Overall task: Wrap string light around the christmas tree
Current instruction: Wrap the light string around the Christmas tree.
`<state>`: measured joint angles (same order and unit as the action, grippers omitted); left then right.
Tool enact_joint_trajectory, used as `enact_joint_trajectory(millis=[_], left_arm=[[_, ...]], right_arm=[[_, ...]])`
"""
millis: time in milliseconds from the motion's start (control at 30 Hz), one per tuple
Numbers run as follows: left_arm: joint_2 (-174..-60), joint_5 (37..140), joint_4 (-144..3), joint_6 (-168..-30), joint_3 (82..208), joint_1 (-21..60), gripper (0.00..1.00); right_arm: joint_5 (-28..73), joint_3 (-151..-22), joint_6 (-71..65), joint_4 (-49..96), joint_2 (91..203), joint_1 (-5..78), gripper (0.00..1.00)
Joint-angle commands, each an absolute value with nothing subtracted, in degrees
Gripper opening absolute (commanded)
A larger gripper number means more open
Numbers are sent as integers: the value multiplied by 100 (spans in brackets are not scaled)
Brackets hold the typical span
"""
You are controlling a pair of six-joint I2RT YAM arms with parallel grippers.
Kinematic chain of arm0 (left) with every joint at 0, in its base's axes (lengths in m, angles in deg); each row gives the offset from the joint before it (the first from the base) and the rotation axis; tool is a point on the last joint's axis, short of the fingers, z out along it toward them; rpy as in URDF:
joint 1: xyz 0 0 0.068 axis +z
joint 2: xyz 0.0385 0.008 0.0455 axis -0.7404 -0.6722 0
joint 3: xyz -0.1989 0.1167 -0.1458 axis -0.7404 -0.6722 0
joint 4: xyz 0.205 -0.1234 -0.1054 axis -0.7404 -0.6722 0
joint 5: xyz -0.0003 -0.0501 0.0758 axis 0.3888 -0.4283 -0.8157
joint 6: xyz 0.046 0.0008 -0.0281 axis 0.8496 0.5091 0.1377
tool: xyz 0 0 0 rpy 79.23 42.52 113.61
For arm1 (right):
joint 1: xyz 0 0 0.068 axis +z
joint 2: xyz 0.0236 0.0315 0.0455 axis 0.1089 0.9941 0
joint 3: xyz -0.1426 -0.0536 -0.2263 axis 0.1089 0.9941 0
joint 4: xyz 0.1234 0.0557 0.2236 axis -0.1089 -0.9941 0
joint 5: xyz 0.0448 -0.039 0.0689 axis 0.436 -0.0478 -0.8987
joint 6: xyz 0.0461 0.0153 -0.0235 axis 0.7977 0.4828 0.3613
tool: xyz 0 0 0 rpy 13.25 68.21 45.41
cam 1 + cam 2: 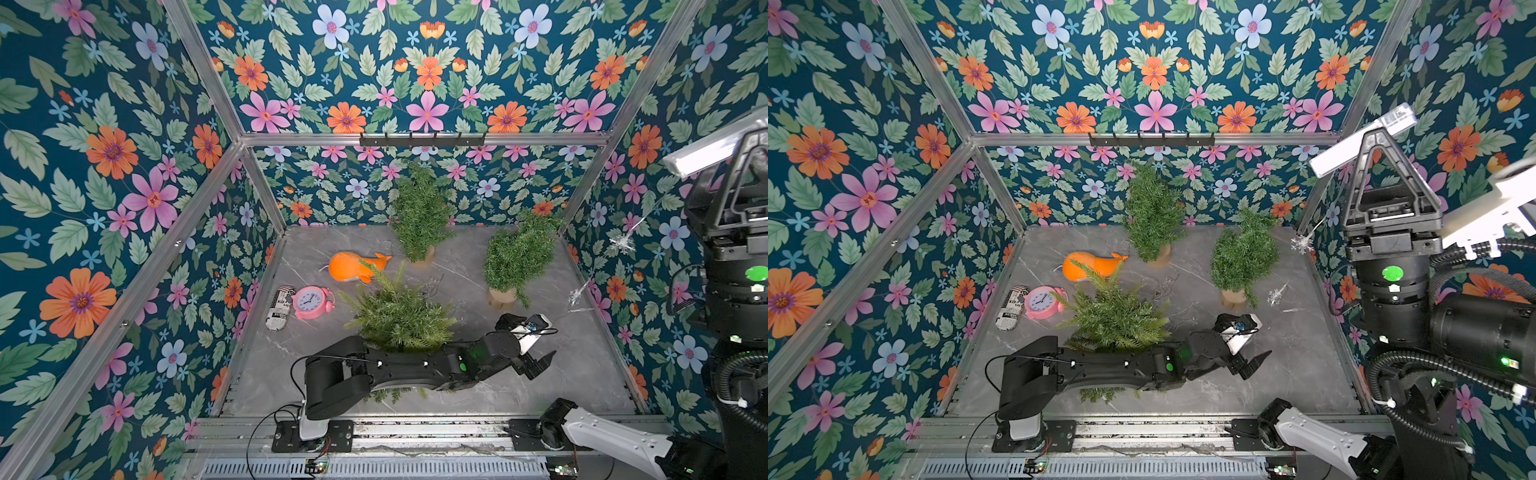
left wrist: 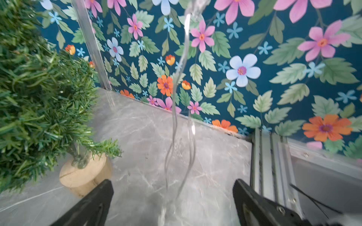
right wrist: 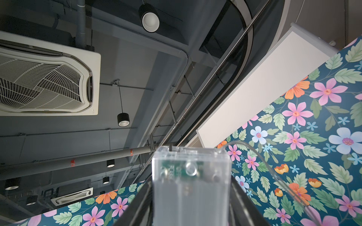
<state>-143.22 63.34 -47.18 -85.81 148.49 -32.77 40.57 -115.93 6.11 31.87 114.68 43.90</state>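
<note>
Battery box (image 3: 191,166) of the string light (image 2: 177,78) is sitting pinched between the jaws of the right end effector (image 3: 190,187), which is hanging high over the right front part of the bench (image 1: 582,374) and pointing upward. From there the thin clear wire is dropping steeply, its long axis running close to vertical, with snowflake ornaments (image 1: 622,244) dangling along it close to the right side wall (image 1: 665,299). Lower down, the left end effector (image 1: 538,365) is hovering well above the bench with its jaws spread wide and nothing between them. In the left wrist view the wire is hanging straight ahead, in line with the gap but beyond the fingertips, so the left arm is looking like the nearer one to the loose run. The left forearm is crossing over the lighter Christmas tree (image 1: 399,320), whose branches are poking out on both sides of it. Beyond the wire, toward the bench's middle, the dark green Christmas tree (image 1: 517,253) is standing upright on its wooden disc base (image 2: 84,174), apart from the wire, with no loop visibly around it yet. Bare bench is lying open in front of that tree, while the wall is crowding the wire's outer side. A third Christmas tree (image 1: 419,212) is standing by the back wall, well apart.
</note>
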Motion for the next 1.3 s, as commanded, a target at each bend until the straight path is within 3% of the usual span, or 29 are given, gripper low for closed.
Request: enact_joint_trajectory(millis=[0,100,300,700,933,1067,1133,1267], left_arm=[[-14524,5868,-4604,-8514,14927,-3254,96],[-14636,5804,-4553,-8467,14935,-3256,93],[-14495,5587,-4263,-8435,14741,-3255,78],[-14348,6889,-3448,-8153,14462,-3257,72],[-14440,6906,-3624,-8031,14666,-3260,56],[-14471,6747,-3712,-7974,14792,-3265,29],[-14456,6651,-3717,-7947,14820,-3258,26],[-14346,6611,-3752,-7916,14854,-3257,5]], right_arm=[[3961,-11647,707,3223,11438,4387,44],[3919,-11691,710,3154,11429,4388,44],[3905,-11679,670,3079,11385,4395,44],[3848,-11641,734,3030,11446,4390,44],[3793,-11631,802,2998,11488,4387,43],[3799,-11616,805,2937,11490,4392,43],[3804,-11600,780,2921,11469,4388,42],[3834,-11466,710,2927,11365,4394,42]])
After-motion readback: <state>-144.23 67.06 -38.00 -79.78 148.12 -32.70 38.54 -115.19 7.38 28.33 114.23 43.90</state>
